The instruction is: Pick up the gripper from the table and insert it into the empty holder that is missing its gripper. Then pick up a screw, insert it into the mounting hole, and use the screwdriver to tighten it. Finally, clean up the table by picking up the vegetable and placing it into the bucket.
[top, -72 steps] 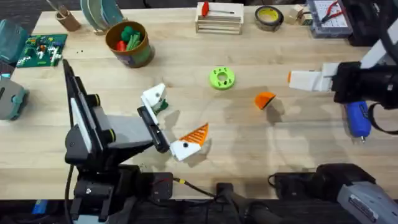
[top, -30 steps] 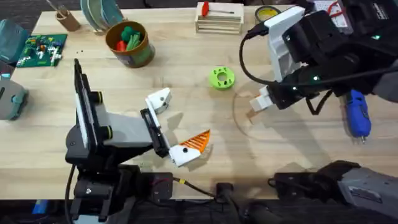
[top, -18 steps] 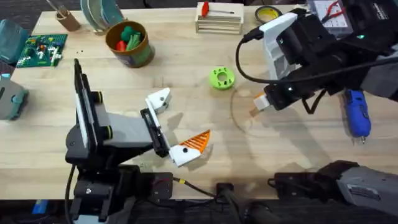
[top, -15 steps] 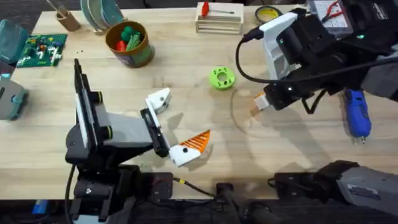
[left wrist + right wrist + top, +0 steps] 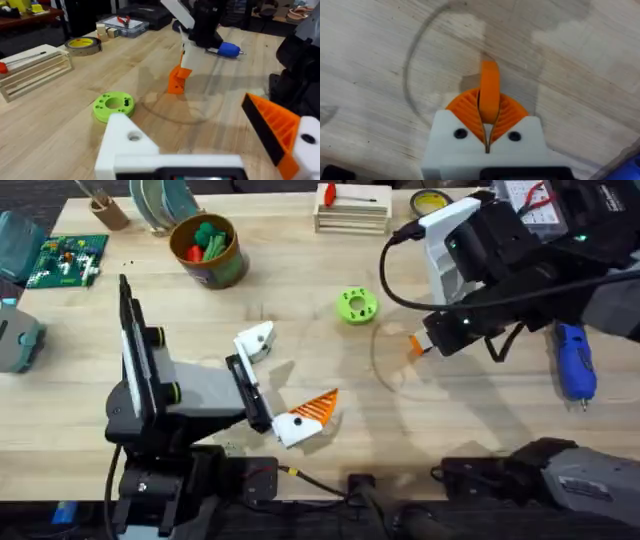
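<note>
Orange gripper fingertip (image 5: pixel 489 90) pinched upright between the right gripper's (image 5: pixel 488 112) ribbed pads over the wooden table (image 5: pixel 300 310), left gripper (image 5: pixel 280 385) spread wide, its empty white holder (image 5: pixel 254 338) near the lime ring disc (image 5: pixel 356 306).

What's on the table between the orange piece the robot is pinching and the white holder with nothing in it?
In the overhead view, mostly bare wood lies between the gripper and the holder. The lime green ring sits roughly between them, a little off to one side.

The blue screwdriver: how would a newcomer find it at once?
Look at the table's right side, beyond the right end effector. The screwdriver lies there flat on the wood. It is bright blue, pen-shaped, with a thin metal bit, unlike the red-handled tool at the far edge.
</note>
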